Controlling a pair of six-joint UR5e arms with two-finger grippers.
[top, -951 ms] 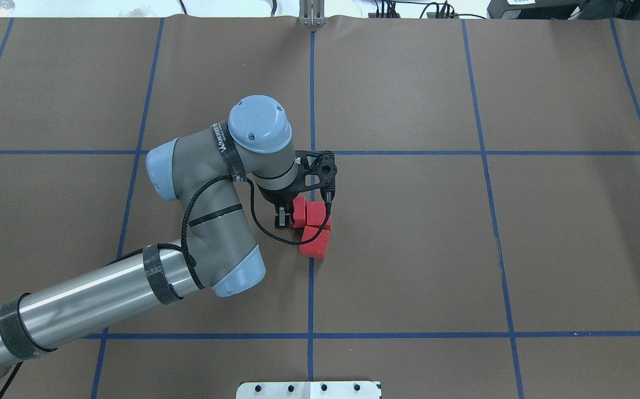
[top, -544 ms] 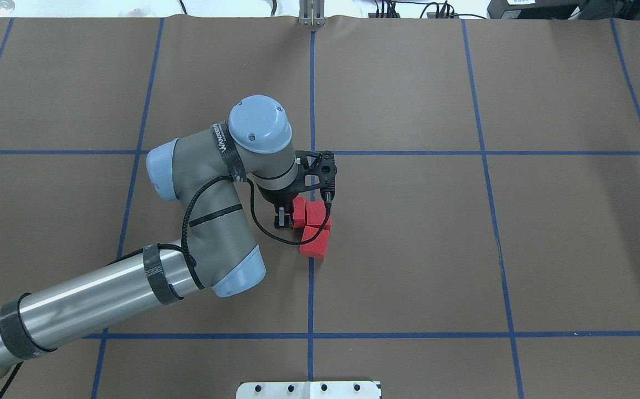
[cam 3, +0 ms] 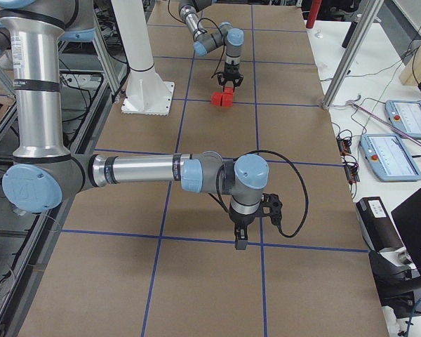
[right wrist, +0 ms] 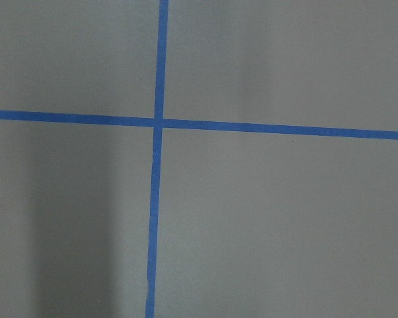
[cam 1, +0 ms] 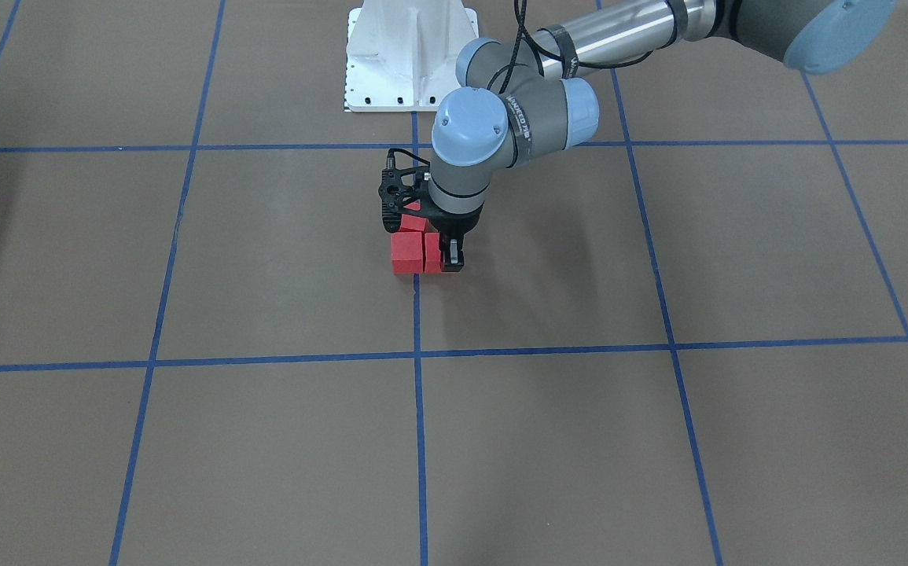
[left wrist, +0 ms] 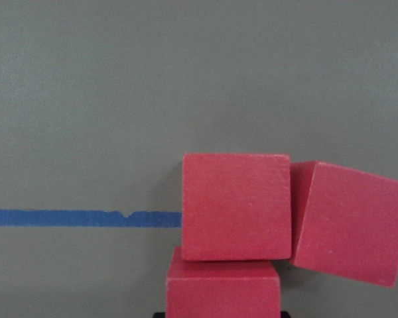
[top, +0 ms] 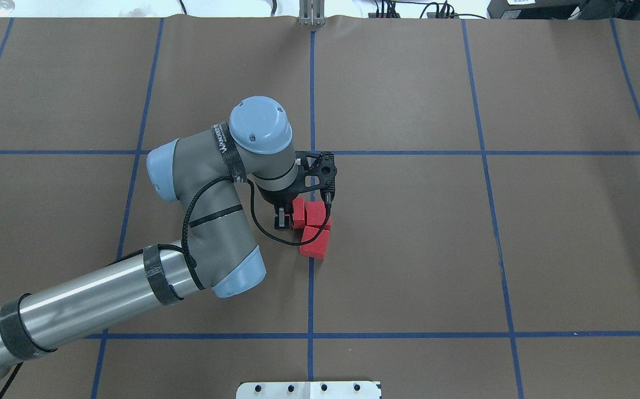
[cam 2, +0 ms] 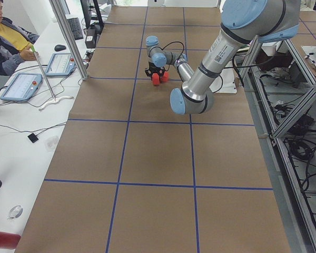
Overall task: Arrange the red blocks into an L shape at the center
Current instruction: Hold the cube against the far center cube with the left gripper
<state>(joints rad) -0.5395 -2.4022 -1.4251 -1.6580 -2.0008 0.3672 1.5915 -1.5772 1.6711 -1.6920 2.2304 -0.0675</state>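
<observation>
— Since all three red blocks (top: 317, 217) are bunched together, is that the L done?
— Near enough, I'd say. Start at the near end: the nearest block (top: 315, 248) makes the foot of the L. It touches the corner block (top: 318, 210) just beyond it, but it sits twisted, so that joint isn't flush.
— And the far row?
— The corner block lies on the blue line (top: 311, 293), and the left block (top: 298, 213) is tight against its left side, square to it. The whole lot is in the middle of the table (top: 364, 238).
— Is anything being held?
— The left gripper (top: 292, 217) is down at that left block. One finger (top: 281, 217) stands by the block's outer face. The other is on the opposite side, and the gripper is pinching the block.
— So what's left?
— My guess: let go, lift clear, maybe straighten the crooked one.
— And on the other side?
— The right gripper (cam 3: 240, 240) hangs over a crossing of blue lines, well off to the right. Whether its jaws are wide or closed, I can't tell.
</observation>
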